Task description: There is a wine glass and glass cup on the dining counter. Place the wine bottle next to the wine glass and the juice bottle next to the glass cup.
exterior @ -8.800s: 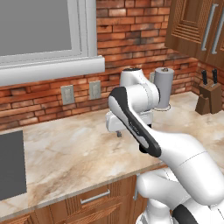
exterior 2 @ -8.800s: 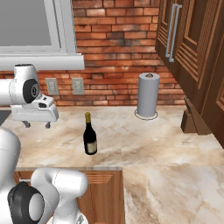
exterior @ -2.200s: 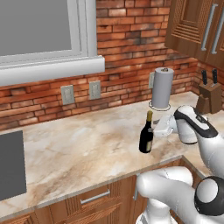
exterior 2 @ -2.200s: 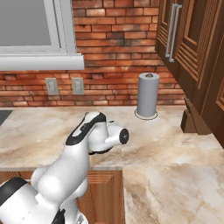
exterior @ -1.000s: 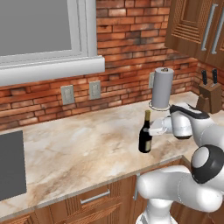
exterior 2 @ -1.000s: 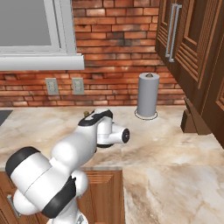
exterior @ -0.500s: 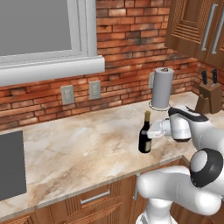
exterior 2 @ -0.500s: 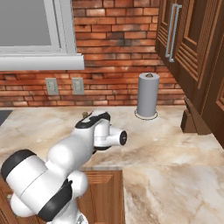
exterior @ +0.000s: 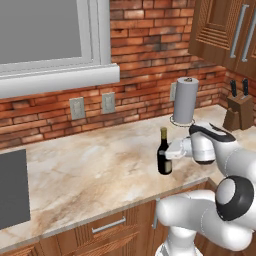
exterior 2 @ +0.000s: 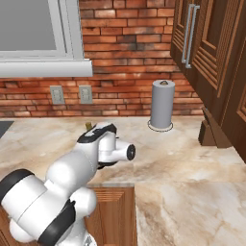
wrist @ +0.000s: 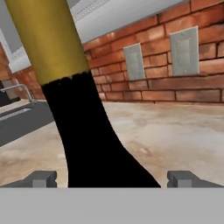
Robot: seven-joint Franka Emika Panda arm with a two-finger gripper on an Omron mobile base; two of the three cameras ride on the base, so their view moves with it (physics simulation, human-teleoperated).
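Observation:
The wine bottle (exterior: 164, 156), near-black with a tan-gold foil top, stands tipped slightly to the left on the marbled worktop (exterior: 90, 170) near its front edge. My gripper (exterior: 168, 152) reaches it from the right at shoulder height, open, one finger on each side. In the hand view the wine bottle (wrist: 87, 144) rises tilted between the fingertips (wrist: 42, 178), with gaps on both sides of my gripper (wrist: 112, 178). From the right base, only the bottle's foil top (exterior 2: 89, 126) peeks over the arm. The juice bottle, wine glass, glass cup and dining counter are out of view.
A grey paper towel roll (exterior: 185, 100) stands by the brick wall behind the bottle. A knife block (exterior: 238, 111) sits at the far right under wooden cabinets. A dark panel (exterior: 11, 187) lies at the left end. Two wall outlets (exterior: 92, 105) are on the brick.
The arm swung down from high on the left to the bottle's right. In the last second the hand edged closer, bringing its open fingers around the bottle, which now tips slightly to the left.

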